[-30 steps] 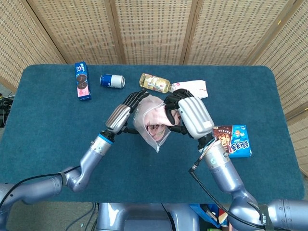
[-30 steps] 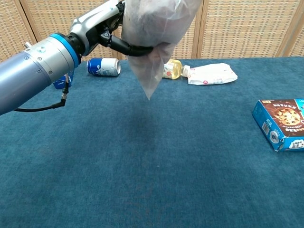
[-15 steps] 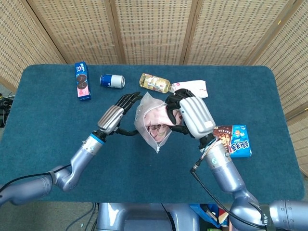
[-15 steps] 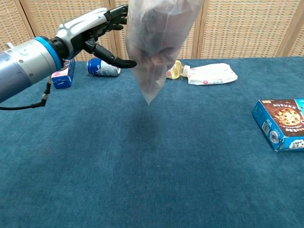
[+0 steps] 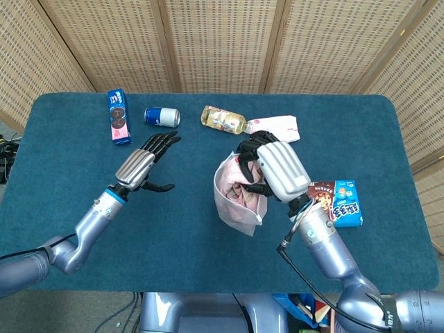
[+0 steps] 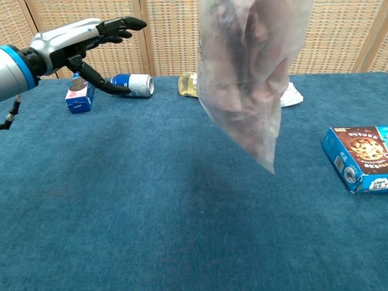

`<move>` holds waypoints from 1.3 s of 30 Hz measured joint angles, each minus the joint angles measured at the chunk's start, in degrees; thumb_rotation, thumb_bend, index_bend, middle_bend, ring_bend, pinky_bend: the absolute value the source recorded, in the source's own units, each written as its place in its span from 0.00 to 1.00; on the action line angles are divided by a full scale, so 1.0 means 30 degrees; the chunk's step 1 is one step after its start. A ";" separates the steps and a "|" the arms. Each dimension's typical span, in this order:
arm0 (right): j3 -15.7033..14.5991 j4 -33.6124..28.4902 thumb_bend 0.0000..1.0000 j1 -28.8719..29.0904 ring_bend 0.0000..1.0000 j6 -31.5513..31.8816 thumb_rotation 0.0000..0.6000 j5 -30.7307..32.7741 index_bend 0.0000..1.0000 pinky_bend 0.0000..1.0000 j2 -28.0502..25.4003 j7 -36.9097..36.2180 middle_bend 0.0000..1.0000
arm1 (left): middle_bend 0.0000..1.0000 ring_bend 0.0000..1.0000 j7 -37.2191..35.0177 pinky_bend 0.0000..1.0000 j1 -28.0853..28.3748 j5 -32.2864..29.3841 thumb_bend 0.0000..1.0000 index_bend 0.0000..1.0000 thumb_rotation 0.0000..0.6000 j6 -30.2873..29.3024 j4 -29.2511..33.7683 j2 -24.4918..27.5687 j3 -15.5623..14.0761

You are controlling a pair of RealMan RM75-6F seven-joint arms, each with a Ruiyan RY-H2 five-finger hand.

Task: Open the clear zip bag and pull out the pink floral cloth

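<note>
so the right hand point(image 5: 272, 170) is gripping the top of the clear zip bag point(image 5: 238, 200), which hangs off the tabletop point(image 5: 83, 180) just below that hand. the pink floral cloth point(image 5: 241, 194) sits bunched up inside the bag. the left hand point(image 5: 142, 165) is off to the side, well apart from the bag, fingers spread and holding nothing.

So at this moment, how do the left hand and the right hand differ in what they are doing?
The right hand grips the clear zip bag and holds it above the table, while the left hand holds nothing. The left hand's fingers are stretched out and apart; the right hand's are curled at the bag's top. The left hand is well clear of the bag. Both are raised off the blue tabletop.
</note>
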State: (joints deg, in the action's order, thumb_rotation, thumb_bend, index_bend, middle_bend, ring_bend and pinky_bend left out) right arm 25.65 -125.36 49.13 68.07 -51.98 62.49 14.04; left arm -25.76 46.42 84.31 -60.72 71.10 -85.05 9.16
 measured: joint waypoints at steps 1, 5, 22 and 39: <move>-0.0032 -0.0033 0.82 -0.0003 0.42 -0.0142 1.00 -0.0054 0.79 0.23 -0.0089 -0.0048 0.52 | 0.00 0.00 -0.0038 0.00 0.0005 -0.0012 0.21 0.00 1.00 0.0239 0.0036 0.0193 -0.0072; -0.0157 -0.0177 0.82 0.0023 0.42 -0.0671 1.00 -0.0309 0.79 0.23 -0.0414 -0.0168 0.52 | 0.00 0.00 -0.0022 0.00 0.0122 0.0015 0.21 0.00 1.00 0.1214 0.0151 0.0721 -0.0427; -0.0769 -0.1298 0.82 0.0716 0.42 -0.2497 1.00 -0.2427 0.79 0.23 -0.1295 0.0451 0.52 | 0.00 0.00 0.1411 0.00 0.1311 0.0166 0.21 0.26 1.00 0.3441 0.0773 0.2323 -0.0617; -0.0885 -0.1672 0.82 0.1949 0.42 -0.2165 1.00 -0.0857 0.79 0.23 -0.0606 0.2000 0.52 | 0.00 0.00 0.1644 0.00 0.1839 -0.0319 0.21 0.30 1.00 0.4674 0.2273 0.2562 -0.0686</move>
State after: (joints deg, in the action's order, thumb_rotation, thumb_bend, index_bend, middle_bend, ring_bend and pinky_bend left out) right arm 23.00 -130.37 54.98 61.58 -54.55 60.67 20.04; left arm -20.83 51.94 83.35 -46.70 77.92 -77.36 7.10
